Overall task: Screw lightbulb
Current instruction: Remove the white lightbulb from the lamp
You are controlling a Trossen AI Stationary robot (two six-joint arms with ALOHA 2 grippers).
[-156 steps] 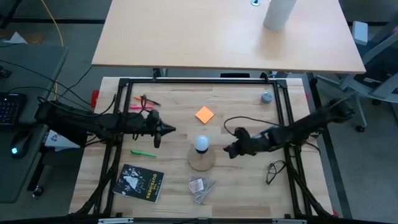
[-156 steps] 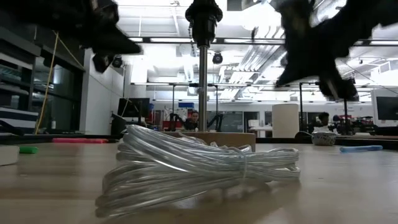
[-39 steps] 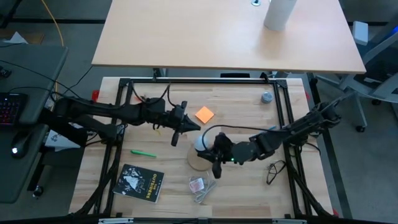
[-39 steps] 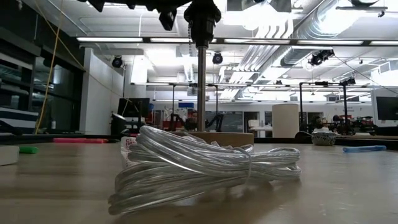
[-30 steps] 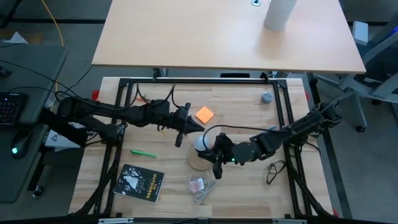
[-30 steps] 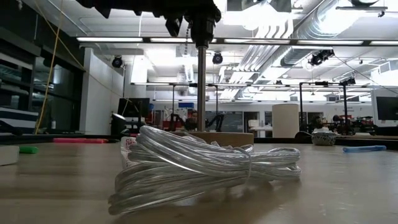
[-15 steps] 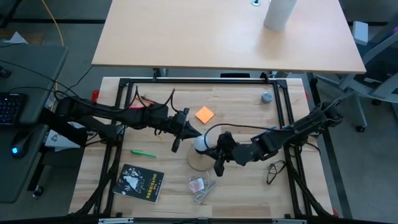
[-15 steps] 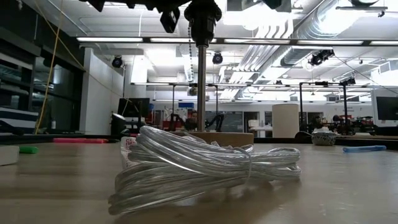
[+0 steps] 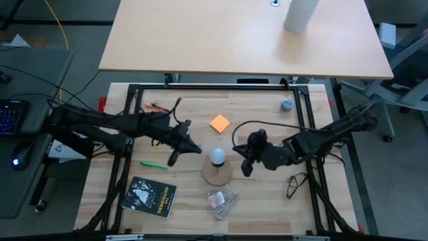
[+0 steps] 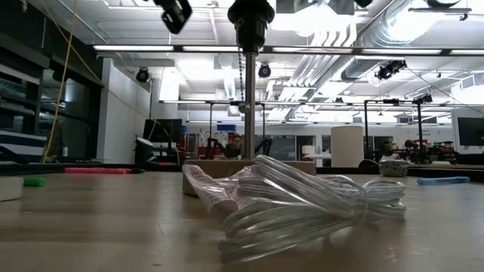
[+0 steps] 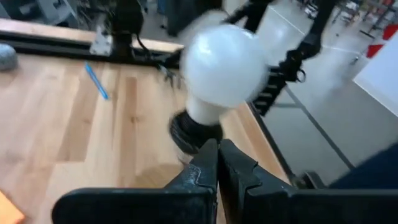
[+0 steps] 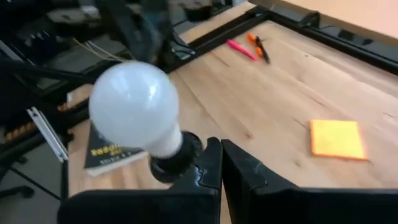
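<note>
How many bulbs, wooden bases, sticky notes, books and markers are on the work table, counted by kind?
White frosted globe lightbulb: 1
Tan round wooden disc with black socket: 1
Orange square sticky note: 1
Black book: 1
Markers: 4 (green marker, pink marker, orange marker, blue marker)
Total: 8

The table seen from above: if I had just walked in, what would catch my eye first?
The white lightbulb at the table's middle, standing upright in a black socket on a round wooden disc. Two dark arms flank it: the left gripper and the right gripper both sit shut and apart from the bulb. A bright orange note lies just behind it, and a black booklet at the front left.
</note>
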